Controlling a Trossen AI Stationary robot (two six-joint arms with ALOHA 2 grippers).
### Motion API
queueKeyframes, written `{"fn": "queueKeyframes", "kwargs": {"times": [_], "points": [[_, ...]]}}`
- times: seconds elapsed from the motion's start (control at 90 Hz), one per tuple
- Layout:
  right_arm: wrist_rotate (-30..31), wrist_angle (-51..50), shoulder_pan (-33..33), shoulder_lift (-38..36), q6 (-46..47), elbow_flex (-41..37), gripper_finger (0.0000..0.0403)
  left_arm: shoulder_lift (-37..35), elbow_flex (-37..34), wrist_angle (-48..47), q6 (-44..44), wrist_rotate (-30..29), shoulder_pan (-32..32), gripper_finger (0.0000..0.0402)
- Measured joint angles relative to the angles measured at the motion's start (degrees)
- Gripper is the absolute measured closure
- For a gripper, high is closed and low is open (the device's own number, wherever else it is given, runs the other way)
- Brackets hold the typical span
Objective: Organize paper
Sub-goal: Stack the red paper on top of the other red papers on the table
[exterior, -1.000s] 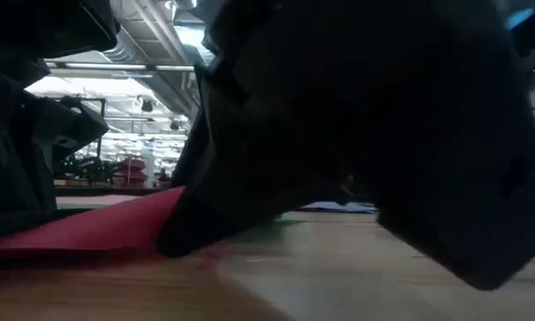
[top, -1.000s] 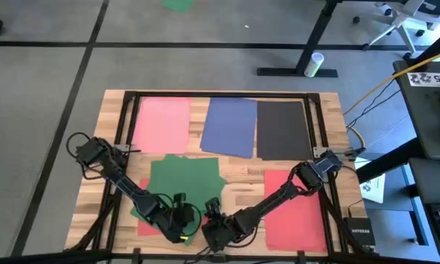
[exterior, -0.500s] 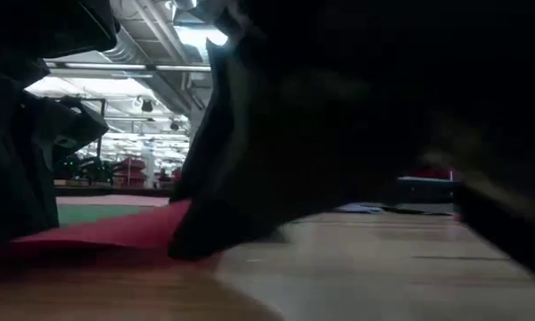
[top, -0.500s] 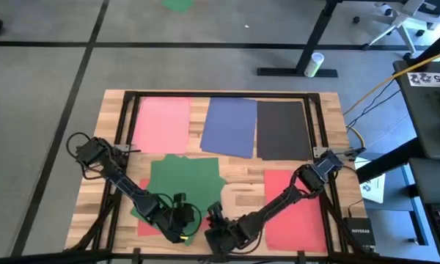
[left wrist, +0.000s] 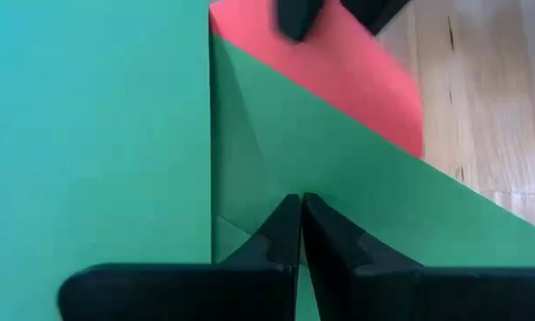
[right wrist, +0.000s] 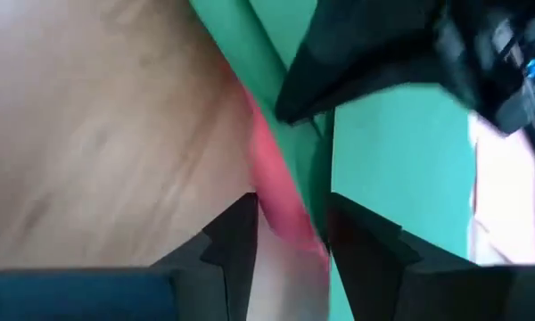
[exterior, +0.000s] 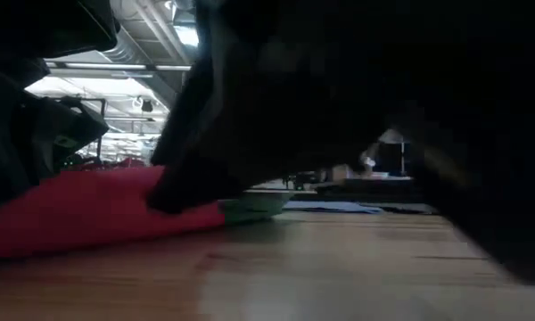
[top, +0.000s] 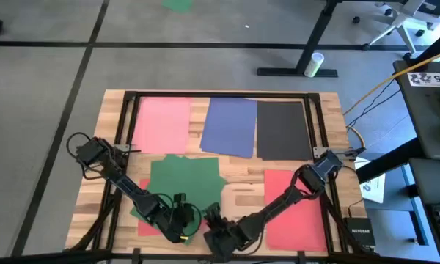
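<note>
A small black box (top: 357,232) sits just off the right side of the surface (top: 235,187), and it has white letters that may say "NETGEAR". A grey sheet (top: 433,77) at the far right has big marks on it that I cannot read.

The paper is flat, thin and plain in color. Three sheets lie side by side along the far end of the wooden surface: a pink sheet (top: 161,123), a blue sheet (top: 230,126) and a black sheet (top: 282,130). A red sheet (top: 297,216) lies near the right side. A messy pile of green sheets (top: 183,180) lies near the left, on top of another red sheet (top: 148,226) that peeks out at the near edge.

The left pincer (left wrist: 300,228) is squeezed tight on the green sheets at the near end of the pile. The right pincer (right wrist: 290,227) is just beside it, fingers a little apart, with the edge of the red sheet under the pile between them.
</note>
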Motion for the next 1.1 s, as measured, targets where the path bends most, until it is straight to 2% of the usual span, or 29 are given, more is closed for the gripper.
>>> {"fn": "queueKeyframes", "kwargs": {"times": [0.233,0.367,0.511,0.778,1.1], "points": [[-0.51,-0.25,-0.10,0.00,0.70,0.00,0.0279,-0.01,0.00,0.00,-0.03,0.04,0.00,0.0402],[-3.56,-0.23,-1.00,0.00,2.21,0.00,0.0284,0.00,0.00,0.00,-0.09,0.04,0.00,0.0402],[-5.19,-0.27,-1.42,0.00,2.91,-0.02,0.0311,0.00,0.00,0.00,-0.17,0.06,-0.01,0.0402],[-4.72,-0.39,-1.19,0.00,3.02,-0.02,0.0395,0.00,0.00,0.00,0.17,0.08,-0.01,0.0402],[-4.72,-0.48,-0.84,-0.02,3.28,-0.02,0.0402,-0.20,0.57,-0.59,1.75,0.15,-0.39,0.0402]]}}
